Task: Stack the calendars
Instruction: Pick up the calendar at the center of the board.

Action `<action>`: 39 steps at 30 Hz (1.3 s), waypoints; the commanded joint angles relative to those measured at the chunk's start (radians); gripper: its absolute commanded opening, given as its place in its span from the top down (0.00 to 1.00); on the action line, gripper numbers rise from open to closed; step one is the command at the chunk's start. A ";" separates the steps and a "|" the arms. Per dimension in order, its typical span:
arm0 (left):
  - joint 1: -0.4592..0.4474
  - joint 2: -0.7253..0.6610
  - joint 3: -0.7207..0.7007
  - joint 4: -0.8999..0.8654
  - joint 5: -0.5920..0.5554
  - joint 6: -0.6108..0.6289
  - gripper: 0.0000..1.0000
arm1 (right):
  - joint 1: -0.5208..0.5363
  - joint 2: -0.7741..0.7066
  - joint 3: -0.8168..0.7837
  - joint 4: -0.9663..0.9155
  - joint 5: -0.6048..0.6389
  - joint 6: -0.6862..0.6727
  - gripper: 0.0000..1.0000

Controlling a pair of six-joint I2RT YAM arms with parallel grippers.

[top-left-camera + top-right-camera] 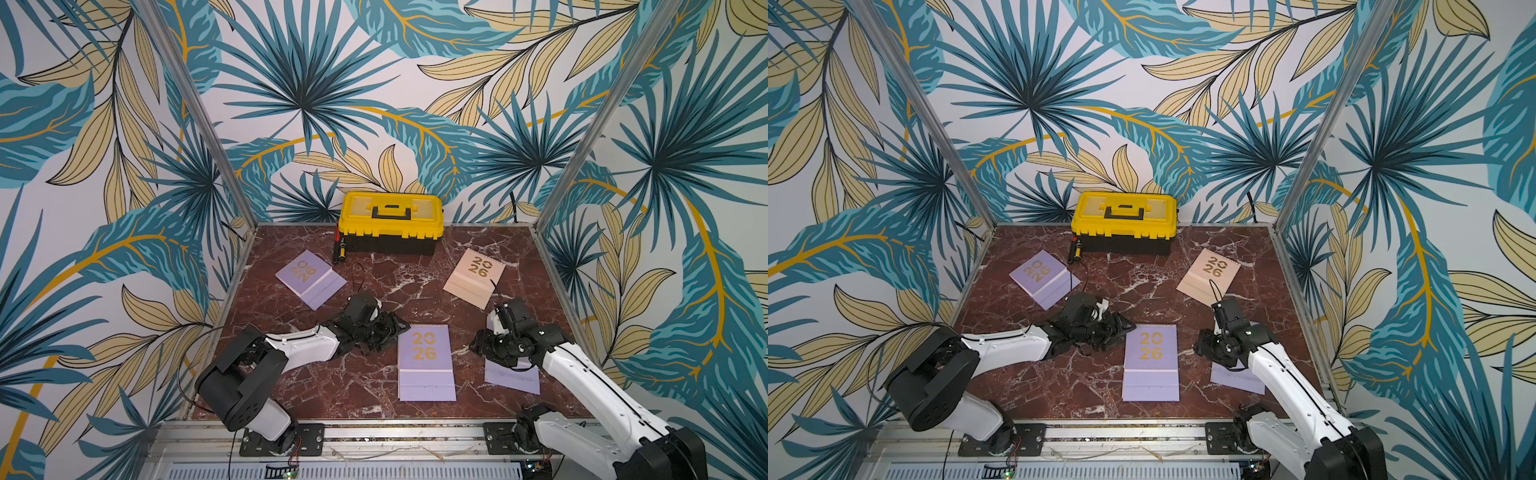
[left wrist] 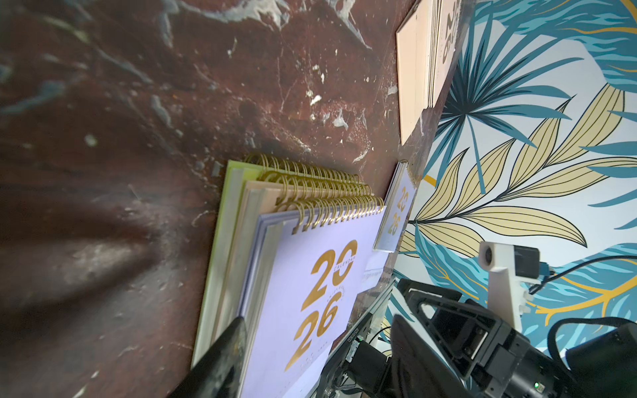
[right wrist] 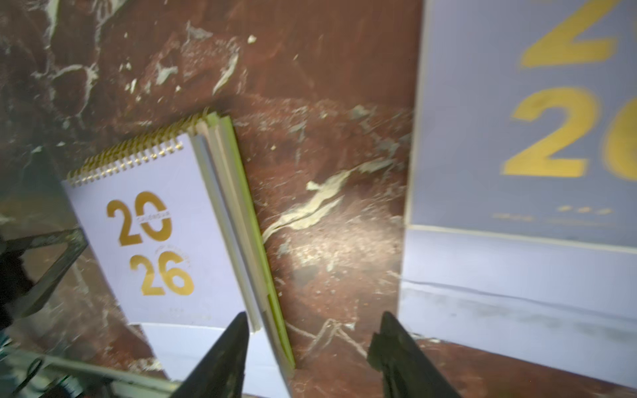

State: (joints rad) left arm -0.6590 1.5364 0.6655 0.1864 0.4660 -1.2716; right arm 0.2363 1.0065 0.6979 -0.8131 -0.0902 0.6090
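Stack of three spiral-bound card calendars point(image 1: 424, 361), lilac topmost, lies centred on red marble desk point(image 1: 374, 286). Left end effector point(image 1: 392, 328) spread at its corner, presumably squaring; right end effector point(image 3: 313, 315) spread, empty, between stack and loose lilac calendar point(image 1: 513, 376).

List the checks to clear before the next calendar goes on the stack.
1. Right gripper open and empty: ok.
2. Left gripper clear of the stack: cannot tell; it sits right at a far corner.
3. Top of the stack free to receive a calendar: ok.
4. Nearest loose lilac calendar flat beside the stack: ok.
5. Far lilac calendar and peach calendar flat, apart from the toolbox: ok.
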 commanded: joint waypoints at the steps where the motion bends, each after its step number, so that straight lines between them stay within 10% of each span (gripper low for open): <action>1: 0.009 -0.027 -0.012 0.016 0.015 0.031 0.33 | -0.074 -0.017 0.039 -0.103 0.155 0.026 0.26; 7: 0.017 -0.001 0.019 0.016 0.046 0.057 0.33 | -0.275 0.006 0.059 -0.066 0.175 0.014 0.09; 22: 0.055 -0.021 0.056 -0.013 0.108 0.085 0.33 | -0.697 0.206 -0.012 0.137 0.113 -0.075 0.06; 39: 0.066 -0.036 0.323 -0.332 0.074 0.237 0.32 | -0.716 0.379 -0.116 0.360 -0.246 -0.047 0.05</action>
State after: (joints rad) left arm -0.5945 1.4830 0.9524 -0.0948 0.5426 -1.0683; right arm -0.4828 1.3331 0.6411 -0.4980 -0.1947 0.5457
